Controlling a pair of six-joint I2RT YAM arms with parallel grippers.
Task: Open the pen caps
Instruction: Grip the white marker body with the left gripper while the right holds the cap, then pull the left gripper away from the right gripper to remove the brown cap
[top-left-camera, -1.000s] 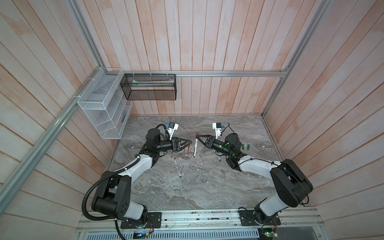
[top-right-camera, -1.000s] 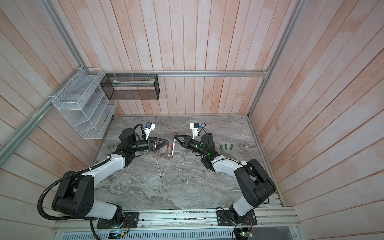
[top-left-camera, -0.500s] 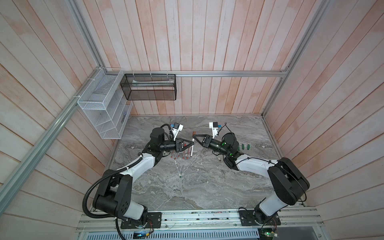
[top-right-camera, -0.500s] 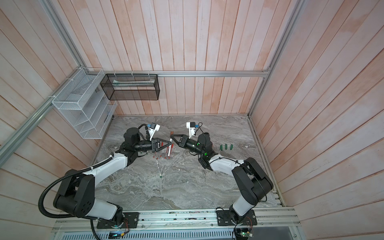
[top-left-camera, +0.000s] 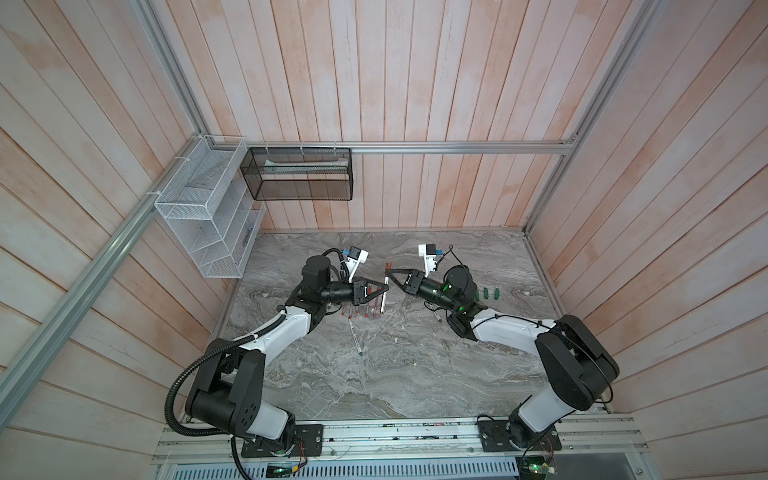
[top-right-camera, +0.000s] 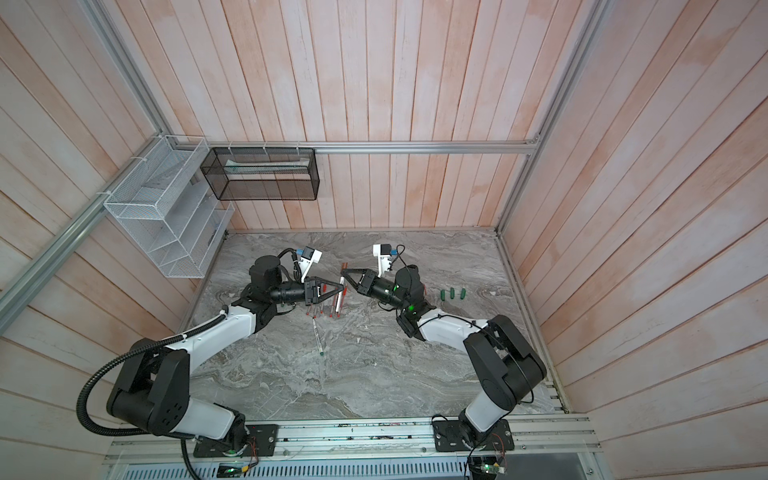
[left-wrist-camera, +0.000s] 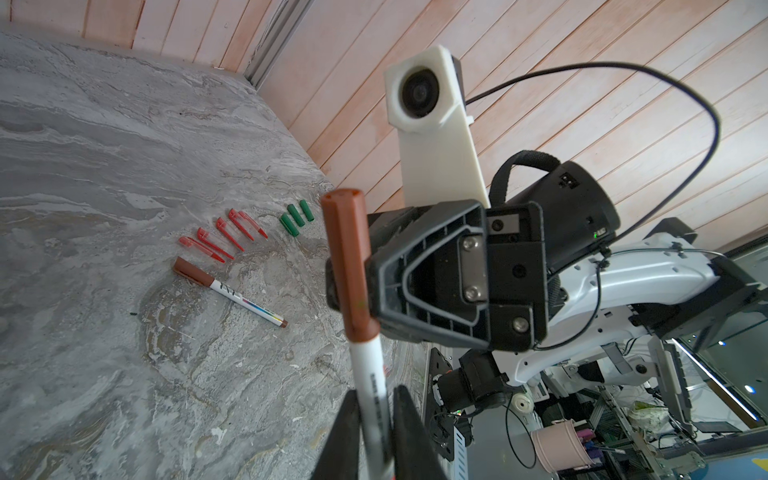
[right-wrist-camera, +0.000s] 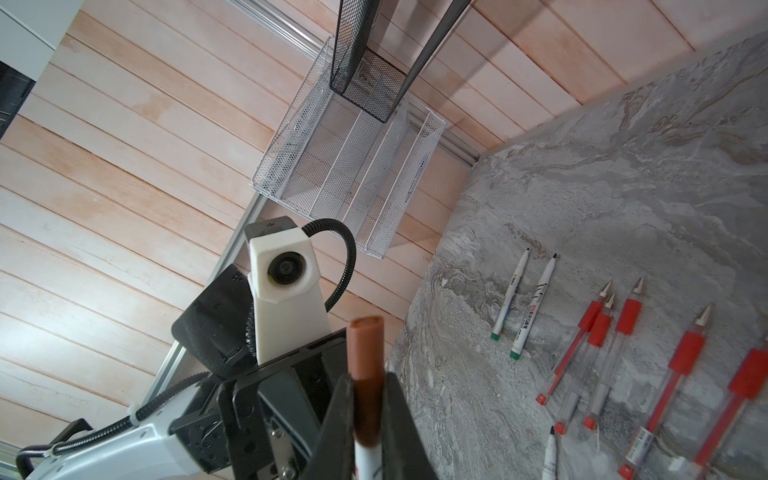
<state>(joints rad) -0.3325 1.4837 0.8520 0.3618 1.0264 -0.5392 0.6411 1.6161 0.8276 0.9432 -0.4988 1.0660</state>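
Observation:
Between the two arms a pen stands off the table, with a white barrel and a brown cap. My left gripper is shut on the barrel, and my right gripper is shut on the brown cap. In both top views the grippers meet tip to tip at mid table, left and right. Loose red caps and green caps lie in rows on the table. A second brown-capped pen lies near them.
Uncapped red pens and white pens lie in a row under the left arm; another white pen lies nearer the front. A white wire rack and a black mesh basket hang on the walls.
My right gripper held the capped pen almost still at the middle. My left gripper moved in to meet it and shut on the white barrel.

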